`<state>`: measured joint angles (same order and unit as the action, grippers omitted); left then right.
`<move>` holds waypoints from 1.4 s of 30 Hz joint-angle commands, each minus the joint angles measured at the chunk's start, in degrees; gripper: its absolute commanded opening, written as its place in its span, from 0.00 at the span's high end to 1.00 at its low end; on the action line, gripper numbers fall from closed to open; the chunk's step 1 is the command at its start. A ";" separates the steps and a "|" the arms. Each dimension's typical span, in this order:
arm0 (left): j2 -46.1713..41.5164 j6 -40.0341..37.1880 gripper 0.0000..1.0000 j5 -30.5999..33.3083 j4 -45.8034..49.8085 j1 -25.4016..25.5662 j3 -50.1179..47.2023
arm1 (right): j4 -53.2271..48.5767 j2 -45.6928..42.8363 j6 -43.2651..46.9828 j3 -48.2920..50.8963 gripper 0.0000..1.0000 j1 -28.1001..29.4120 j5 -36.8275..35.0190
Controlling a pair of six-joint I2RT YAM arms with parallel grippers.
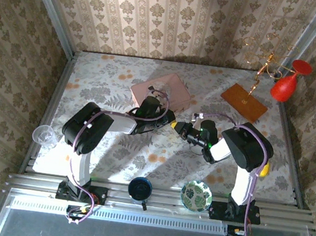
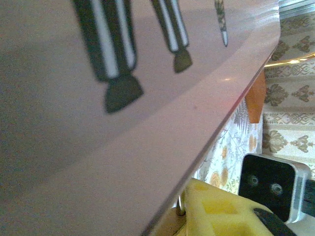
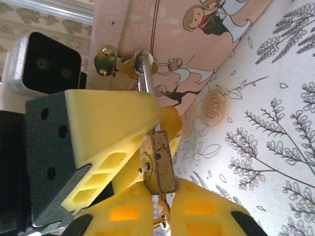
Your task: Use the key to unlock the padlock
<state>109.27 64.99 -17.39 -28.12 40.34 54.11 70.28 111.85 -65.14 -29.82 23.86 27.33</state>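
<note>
The small brass padlock (image 3: pixel 161 164) sits at the front of the pink square box (image 3: pixel 142 29) printed with cartoon children, its silvery shackle threaded through the gold hasp (image 3: pixel 110 60); the left gripper (image 1: pixel 173 123) pinches the lock body between its yellow fingers (image 3: pixel 108 128); the right gripper (image 3: pixel 165 199) is pressed together on a small metal key (image 3: pixel 158 224) right at the padlock's base, above the floral tablecloth (image 3: pixel 266 128).

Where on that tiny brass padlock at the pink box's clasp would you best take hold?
Probably the flat brass body, pinched across its two broad faces from the sides. The thin shackle is threaded through the clasp, and the end opposite must stay free for unlocking.
</note>
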 commanded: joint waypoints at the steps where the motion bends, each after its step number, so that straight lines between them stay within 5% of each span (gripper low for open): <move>1: -1.83 4.98 1.00 -7.84 -3.00 1.41 -1.70 | 4.38 3.28 -5.69 -0.76 1.00 -1.80 -6.34; 2: -1.62 5.30 0.98 -8.20 -4.05 1.28 -1.89 | 4.39 3.37 -5.78 -0.75 1.00 -1.80 -6.48; 6: -0.10 7.52 0.59 -9.08 -8.73 1.09 -2.73 | 4.37 3.04 -5.95 -0.98 1.00 -1.80 -6.43; 8: 0.64 8.51 0.58 -9.24 -10.69 1.18 -3.11 | 4.38 2.84 -6.38 -1.41 1.00 -1.80 -6.19; 15: 0.87 9.64 0.85 -9.33 -11.69 1.23 -3.61 | 4.42 3.06 -7.72 -3.46 1.00 -1.79 -5.03; 23: 1.16 9.53 1.00 -9.49 -11.17 1.05 -3.07 | 4.23 3.40 -7.81 -3.32 1.00 -1.71 -4.10; 33: -0.23 7.70 1.00 -8.47 -7.84 0.90 -2.32 | -1.01 0.05 -3.79 -1.70 0.56 -1.79 -5.37; 42: -3.13 4.60 1.00 -6.36 0.23 0.79 -0.88 | -17.61 -12.02 6.62 1.14 0.42 -1.62 -9.77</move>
<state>108.36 69.41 -19.70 -32.58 40.14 51.92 60.97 105.03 -64.82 -29.65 22.33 21.26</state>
